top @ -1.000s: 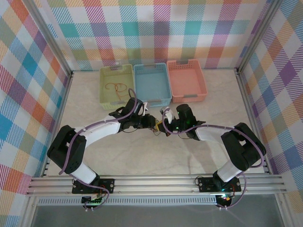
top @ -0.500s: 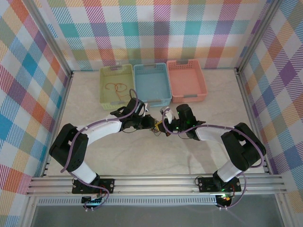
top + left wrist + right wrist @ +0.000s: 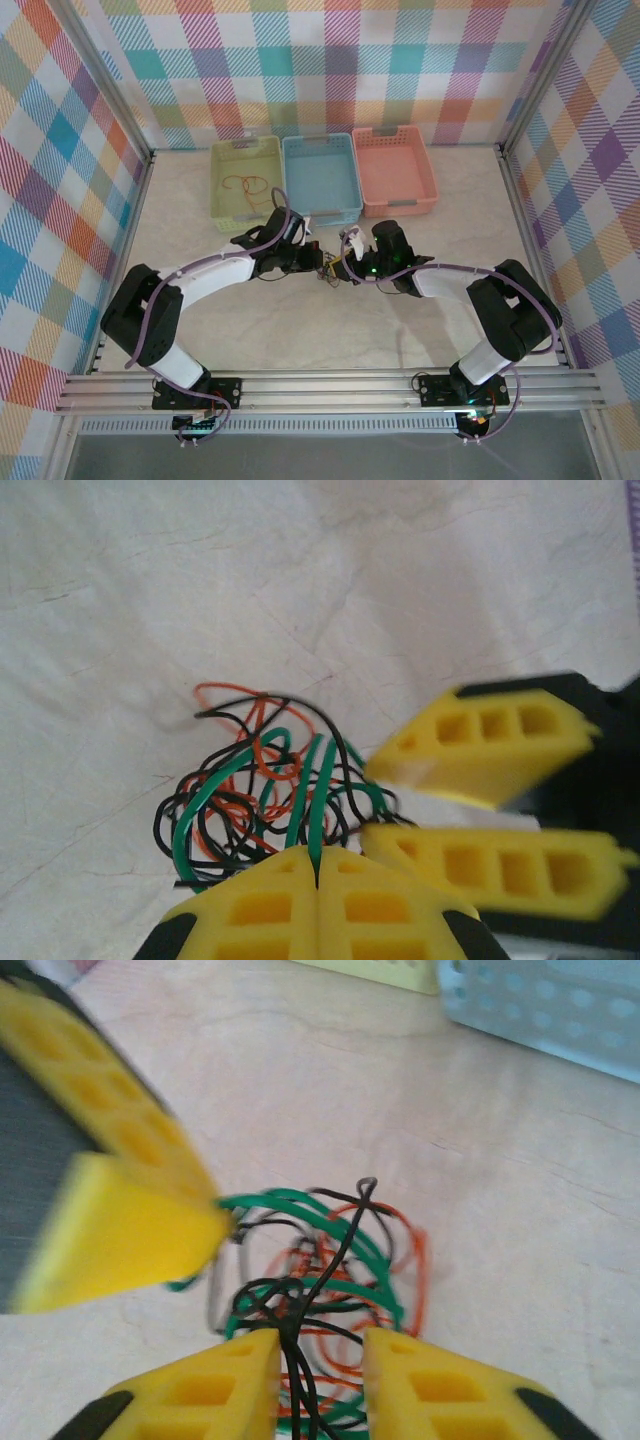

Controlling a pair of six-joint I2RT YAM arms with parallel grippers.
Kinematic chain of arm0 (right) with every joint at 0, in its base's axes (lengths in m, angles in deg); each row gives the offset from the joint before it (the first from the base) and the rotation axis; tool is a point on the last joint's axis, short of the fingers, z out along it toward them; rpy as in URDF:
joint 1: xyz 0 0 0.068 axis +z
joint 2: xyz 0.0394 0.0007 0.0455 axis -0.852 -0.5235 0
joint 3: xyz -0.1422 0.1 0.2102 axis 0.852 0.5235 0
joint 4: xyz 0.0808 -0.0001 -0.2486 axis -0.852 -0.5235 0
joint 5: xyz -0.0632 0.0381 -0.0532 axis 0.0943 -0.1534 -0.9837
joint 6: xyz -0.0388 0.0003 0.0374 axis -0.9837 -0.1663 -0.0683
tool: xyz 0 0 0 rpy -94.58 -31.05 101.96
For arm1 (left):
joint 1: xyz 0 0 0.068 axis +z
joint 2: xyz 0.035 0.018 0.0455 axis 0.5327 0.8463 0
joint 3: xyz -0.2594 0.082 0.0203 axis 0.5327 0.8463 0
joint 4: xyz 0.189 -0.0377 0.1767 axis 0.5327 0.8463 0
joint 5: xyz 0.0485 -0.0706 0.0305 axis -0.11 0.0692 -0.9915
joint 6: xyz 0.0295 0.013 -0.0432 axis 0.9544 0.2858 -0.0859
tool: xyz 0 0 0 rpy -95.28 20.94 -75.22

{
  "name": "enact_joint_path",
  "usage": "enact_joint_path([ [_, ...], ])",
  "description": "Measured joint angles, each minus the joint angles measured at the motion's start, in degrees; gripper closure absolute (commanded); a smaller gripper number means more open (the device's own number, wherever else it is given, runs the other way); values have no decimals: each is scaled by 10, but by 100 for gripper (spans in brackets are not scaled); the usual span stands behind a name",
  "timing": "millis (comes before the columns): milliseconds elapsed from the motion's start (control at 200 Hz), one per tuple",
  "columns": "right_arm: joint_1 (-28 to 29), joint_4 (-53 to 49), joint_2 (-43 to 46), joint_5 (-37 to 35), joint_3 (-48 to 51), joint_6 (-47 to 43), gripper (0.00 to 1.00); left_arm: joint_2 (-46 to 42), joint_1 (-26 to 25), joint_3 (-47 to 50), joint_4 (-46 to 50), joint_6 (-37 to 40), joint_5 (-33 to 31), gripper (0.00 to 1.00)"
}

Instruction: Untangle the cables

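Left hand [image 3: 316, 868] is pressed fully shut, its two yellow fingers meeting along a single seam. Green strands of the cables [image 3: 255, 780] run straight into that seam, so it grips the bundle by the green. How far the strands reach between the fingers is hidden. The right hand [image 3: 320, 1345] stands partly open. Its own camera shows a clear gap between its fingers, with a black strand running down through that gap. Whether the strand touches either finger is hard to tell, and its lower end is cut off at the frame edge.

The cables form one small knot of red-orange, black and green loops on the pale bench [image 3: 200, 580], between the two hands and on the near side of the baskets. From above, the knot is mostly covered by the two hands and shows as little more than a dark tuft, so the crossings cannot be made out there. The wrist cameras show the loops plainly. Each also catches the other hand as a blurred yellow shape at the knot's edge, too soft to tell whether it touches a strand.

The overhead view adds three baskets side by side at the far end of the bench: a yellow-green basket [image 3: 222, 160], a blue basket [image 3: 320, 140] and a pink basket [image 3: 395, 132]. A coil of red-orange cable [image 3: 245, 185] lies inside the yellow-green basket, well apart from the knot. The right wrist view cuts the blue basket down to a corner.
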Motion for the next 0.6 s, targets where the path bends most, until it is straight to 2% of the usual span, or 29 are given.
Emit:
enact_joint_path([
  [225,0,-6,0,-45,-6,3,64,-40,0,22,-35,-4,10,100],
  [425,-2,-7,0,-63,-6,13,62,-48,0,39,-58,-13,24,100],
  [600,-25,-1,0,-65,-5,40,62,-67,0,43,-68,-13,30,100],
])
